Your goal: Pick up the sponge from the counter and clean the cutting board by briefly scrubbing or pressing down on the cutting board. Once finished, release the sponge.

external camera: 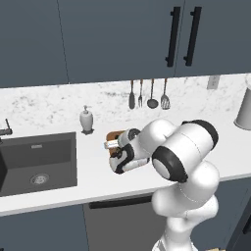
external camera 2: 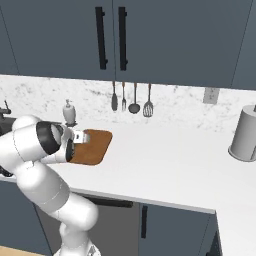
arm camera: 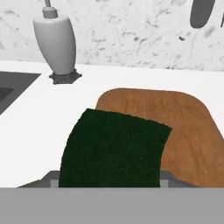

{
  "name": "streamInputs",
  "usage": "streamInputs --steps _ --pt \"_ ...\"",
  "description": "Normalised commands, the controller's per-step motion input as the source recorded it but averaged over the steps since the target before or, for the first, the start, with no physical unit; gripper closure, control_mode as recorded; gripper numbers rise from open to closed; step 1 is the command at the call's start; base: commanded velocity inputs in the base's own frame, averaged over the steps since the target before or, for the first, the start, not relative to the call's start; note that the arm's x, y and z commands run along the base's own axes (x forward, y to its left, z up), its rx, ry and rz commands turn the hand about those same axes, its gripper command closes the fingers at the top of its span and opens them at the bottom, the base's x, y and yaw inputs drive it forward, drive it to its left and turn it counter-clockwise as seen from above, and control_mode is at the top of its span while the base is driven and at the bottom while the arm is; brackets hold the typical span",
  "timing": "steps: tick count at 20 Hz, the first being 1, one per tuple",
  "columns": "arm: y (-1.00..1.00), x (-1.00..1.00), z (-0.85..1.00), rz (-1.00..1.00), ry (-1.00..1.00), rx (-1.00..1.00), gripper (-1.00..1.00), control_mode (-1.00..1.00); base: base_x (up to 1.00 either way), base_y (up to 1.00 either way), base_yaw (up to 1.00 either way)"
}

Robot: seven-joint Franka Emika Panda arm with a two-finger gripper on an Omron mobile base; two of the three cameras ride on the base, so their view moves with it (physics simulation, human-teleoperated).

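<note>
Sponge (arm camera: 114,148) dark green, rough-textured, curved top edge | clamped in gripper (arm camera: 109,186), fingers closed on its sides | held over near end of brown wooden cutting board (arm camera: 188,131) on white counter (arm camera: 39,113)

no text, label, brand, number or sign can be read anywhere in these pictures.
</note>
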Motion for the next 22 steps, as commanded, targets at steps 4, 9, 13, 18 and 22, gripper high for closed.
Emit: streamInputs --steps 4,9,13,18,22 --pt "0.27 -0.01 -0.43 0.02 0.00 0.01 1.00 -1.00 0.00 0.00 0.00" --pt "0.17 0.00 -0.58 0.01 -0.06 0.00 1.00 -1.00 0.00 0.00 0.00" --pt "0.23 0.00 -0.56 0.00 -0.06 0.00 1.00 -1.00 0.00 0.00 0.00" --pt "0.26 0.02 -0.55 0.00 -0.14 0.00 1.00 -1.00 0.00 0.00 0.00" --pt "0.10 0.03 -0.30 0.00 -0.18 0.00 1.00 -1.00 0.00 0.00 0.00"
